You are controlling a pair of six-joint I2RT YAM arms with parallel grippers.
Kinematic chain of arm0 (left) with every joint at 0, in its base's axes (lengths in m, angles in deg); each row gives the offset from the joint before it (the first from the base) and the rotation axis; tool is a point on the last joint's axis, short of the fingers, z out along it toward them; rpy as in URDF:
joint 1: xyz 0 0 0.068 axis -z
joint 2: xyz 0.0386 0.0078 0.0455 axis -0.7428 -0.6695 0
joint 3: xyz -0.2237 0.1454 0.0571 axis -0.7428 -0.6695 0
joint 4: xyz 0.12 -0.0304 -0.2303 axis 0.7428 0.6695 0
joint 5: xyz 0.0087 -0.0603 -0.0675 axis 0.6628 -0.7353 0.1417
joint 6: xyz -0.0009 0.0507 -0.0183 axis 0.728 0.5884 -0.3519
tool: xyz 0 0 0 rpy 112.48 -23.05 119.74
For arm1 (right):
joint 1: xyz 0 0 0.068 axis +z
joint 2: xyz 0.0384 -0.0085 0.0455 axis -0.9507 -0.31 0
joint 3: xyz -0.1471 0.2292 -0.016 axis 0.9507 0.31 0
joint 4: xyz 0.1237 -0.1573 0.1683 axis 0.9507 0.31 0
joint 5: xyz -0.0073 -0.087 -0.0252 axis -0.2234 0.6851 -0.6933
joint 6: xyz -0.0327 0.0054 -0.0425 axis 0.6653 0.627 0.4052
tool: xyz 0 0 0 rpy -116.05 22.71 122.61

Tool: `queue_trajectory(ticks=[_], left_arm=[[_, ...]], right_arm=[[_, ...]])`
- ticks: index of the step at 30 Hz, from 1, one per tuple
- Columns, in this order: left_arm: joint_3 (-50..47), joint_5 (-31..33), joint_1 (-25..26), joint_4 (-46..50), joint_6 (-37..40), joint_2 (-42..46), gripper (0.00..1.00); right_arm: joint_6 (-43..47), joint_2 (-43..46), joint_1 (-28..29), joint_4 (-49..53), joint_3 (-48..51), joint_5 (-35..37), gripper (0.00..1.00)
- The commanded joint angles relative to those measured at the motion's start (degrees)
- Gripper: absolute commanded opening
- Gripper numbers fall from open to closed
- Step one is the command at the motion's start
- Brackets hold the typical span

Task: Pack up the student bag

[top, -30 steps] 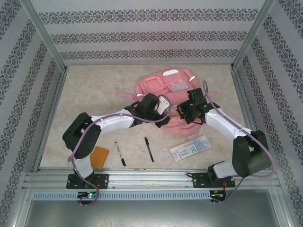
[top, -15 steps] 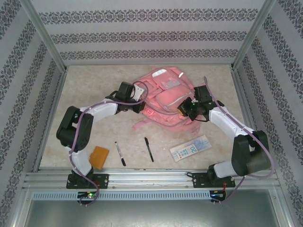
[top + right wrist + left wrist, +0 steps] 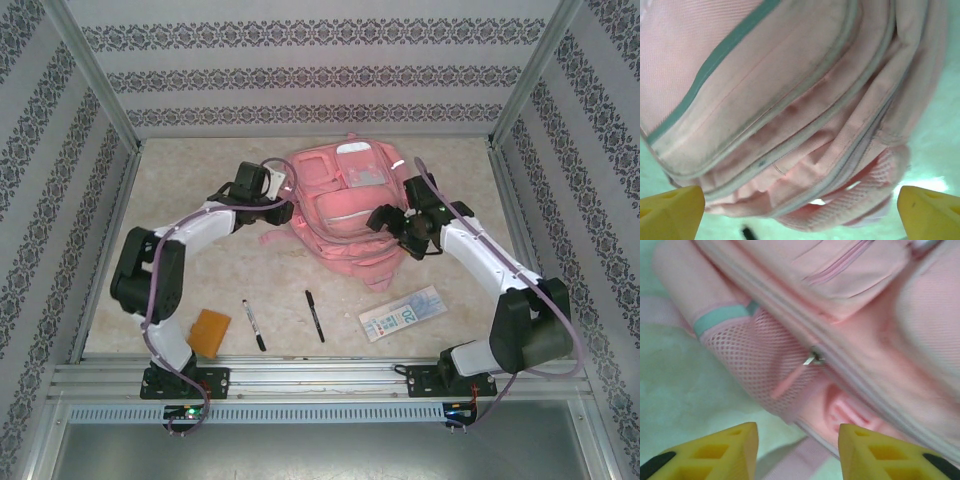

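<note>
The student bag point(image 3: 345, 205), a large pink backpack with zipped front pockets, lies flat at the back middle of the table. My left gripper point(image 3: 281, 210) sits at its left side, open, with nothing between the yellow fingertips point(image 3: 742, 450). In the left wrist view the bag's mesh side pocket point(image 3: 747, 360) and a metal zipper pull point(image 3: 814, 359) lie just ahead of that gripper point(image 3: 799, 452). My right gripper point(image 3: 388, 219) is at the bag's right side with its jaws spread wide. In the right wrist view the bag point(image 3: 790, 110) lies ahead of this gripper point(image 3: 800, 212), not gripped.
Two black pens point(image 3: 253, 325) point(image 3: 315, 315) lie near the front of the table. An orange card-like object point(image 3: 210, 332) is at the front left. A pale printed slip point(image 3: 402, 314) lies at the front right. Patterned walls close in the table.
Both grippers were shut on the bag and have opened, letting it go. The bag has moved back and lies flatter. The two arms have drawn apart to its sides.
</note>
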State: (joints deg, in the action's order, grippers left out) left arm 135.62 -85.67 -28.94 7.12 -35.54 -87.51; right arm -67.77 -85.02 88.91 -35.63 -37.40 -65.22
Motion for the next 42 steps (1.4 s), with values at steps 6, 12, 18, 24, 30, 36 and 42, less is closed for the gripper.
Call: queue_trajectory(ticks=[6, 12, 18, 24, 30, 36, 42], left_arm=[[-3.55, -5.11, 0.30, 12.46, -10.73, 15.53, 0.51], [-7.25, 2.53, 0.22, 32.80, -21.23, 25.94, 0.55], [-12.50, 10.02, -0.13, 49.05, -32.98, 32.91, 0.62], [-20.70, 14.82, -6.50, 56.11, -47.83, 39.88, 0.61], [-30.35, 9.99, -12.54, 55.97, -57.31, 45.08, 0.58], [-34.92, 7.84, -12.96, 49.31, -61.21, 44.07, 0.54], [-34.17, 7.70, -13.94, 47.06, -59.74, 34.88, 0.46]], right_arm=[[35.17, 7.20, 8.47, 6.14, -0.64, 33.75, 0.98], [28.00, 10.46, 3.64, 11.23, -0.27, 23.33, 0.98], [25.65, 11.79, 3.27, 7.93, 5.29, 0.48, 0.88], [25.58, 8.39, 21.35, -0.32, 5.31, -3.23, 0.77], [40.11, 2.80, 38.62, -17.26, 5.82, -4.78, 0.81], [65.50, -5.93, 47.89, -35.70, 7.32, -12.67, 0.84], [83.33, -20.31, 54.37, -43.10, 0.65, -13.48, 0.81]])
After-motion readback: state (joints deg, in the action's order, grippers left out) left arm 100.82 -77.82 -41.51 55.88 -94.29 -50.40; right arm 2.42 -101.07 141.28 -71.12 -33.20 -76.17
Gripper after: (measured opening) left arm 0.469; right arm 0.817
